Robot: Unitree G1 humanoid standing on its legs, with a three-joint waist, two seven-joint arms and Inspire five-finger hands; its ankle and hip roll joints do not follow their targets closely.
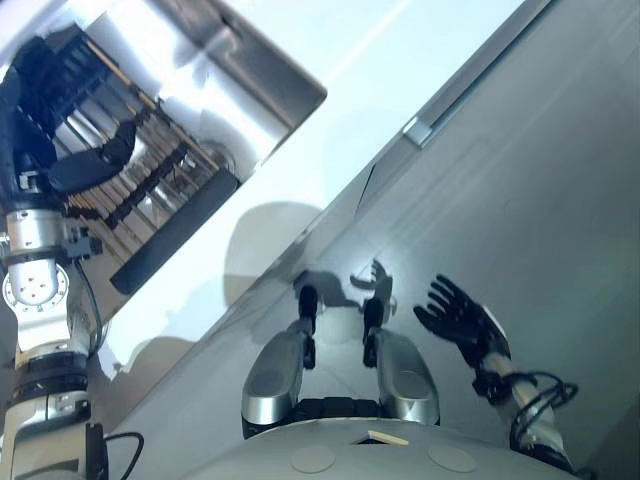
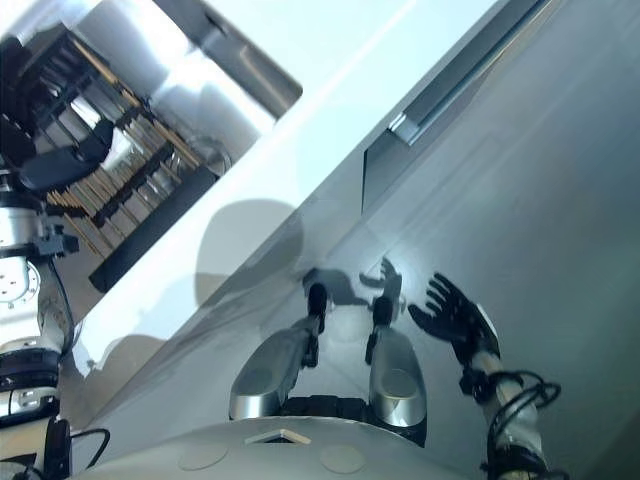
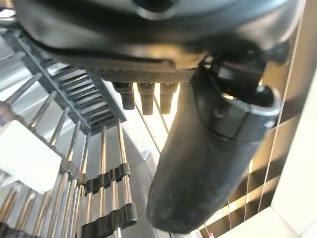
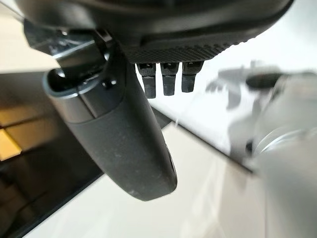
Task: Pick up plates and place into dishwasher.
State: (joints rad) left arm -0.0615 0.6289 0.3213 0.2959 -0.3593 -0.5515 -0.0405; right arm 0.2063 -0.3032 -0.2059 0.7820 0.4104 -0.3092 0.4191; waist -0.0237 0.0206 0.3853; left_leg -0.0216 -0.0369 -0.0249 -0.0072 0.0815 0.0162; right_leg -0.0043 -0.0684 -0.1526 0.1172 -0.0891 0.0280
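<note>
Left hand point(image 1: 95, 160), dark, held over a wire dish rack point(image 1: 150, 190) of dark frame and pale metal tines, at the far left of the head views. Left wrist view: thumb point(image 3: 208, 163) extended straight, fingers point(image 3: 148, 99) straight in a row beside it, nothing between them; hand open and empty. Rack tines point(image 3: 101, 163) lie to the left of the fingers; whether the fingers touch them cannot be told. A pale flat piece point(image 3: 25, 153) sits among the tines at the edge of that view; cannot tell whether it is a plate. No item in the head views can be told as a plate. Rack sits at the shiny steel sink point(image 1: 235, 60), beside the white countertop that runs diagonally across the scene. Right hand point(image 1: 460, 318), dark, low on the right side over the grey floor point(image 1: 560, 200), well apart from the rack. Fingers spread and straight, palm open, holding nothing; right wrist view agrees, thumb point(image 4: 124, 144) and fingers point(image 4: 168, 77) extended, with pale floor past them.
</note>
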